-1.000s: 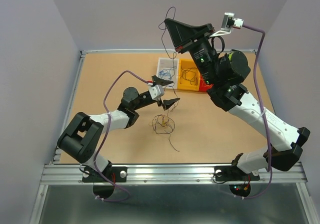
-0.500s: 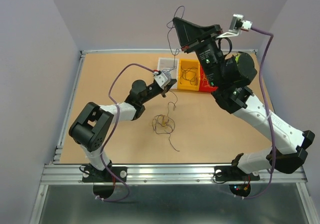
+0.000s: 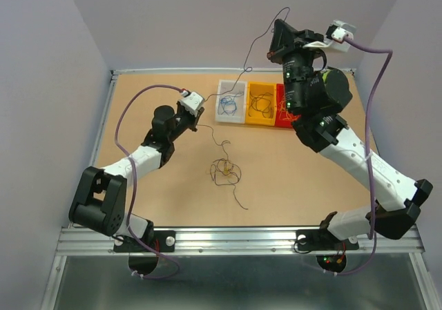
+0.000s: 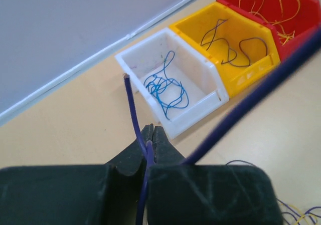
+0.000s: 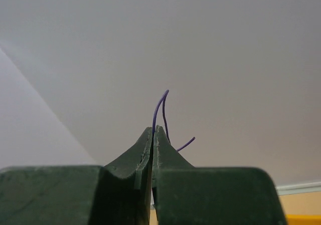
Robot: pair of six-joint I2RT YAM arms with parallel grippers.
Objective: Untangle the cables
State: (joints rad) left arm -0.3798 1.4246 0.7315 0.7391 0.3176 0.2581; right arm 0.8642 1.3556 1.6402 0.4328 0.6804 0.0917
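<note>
A single purple strand [image 4: 132,106] stretches between the arms. The left gripper [image 4: 153,131] is clenched on it low beside the white bin [image 4: 193,116], and the right gripper [image 5: 153,130] pinches its other end high in the air. One tangle [image 3: 224,171] lies on the tan desk [image 3: 179,199] between plain grey walls [image 3: 173,20]. There are three bins; the yellow bin [image 4: 248,79] and red bin [image 3: 282,121] stand beside the white.

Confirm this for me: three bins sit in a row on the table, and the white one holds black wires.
Not quite: the white bin holds blue wires, as the left wrist view shows. The black wires lie in the yellow bin beside it. The three bins do sit in a row.
</note>
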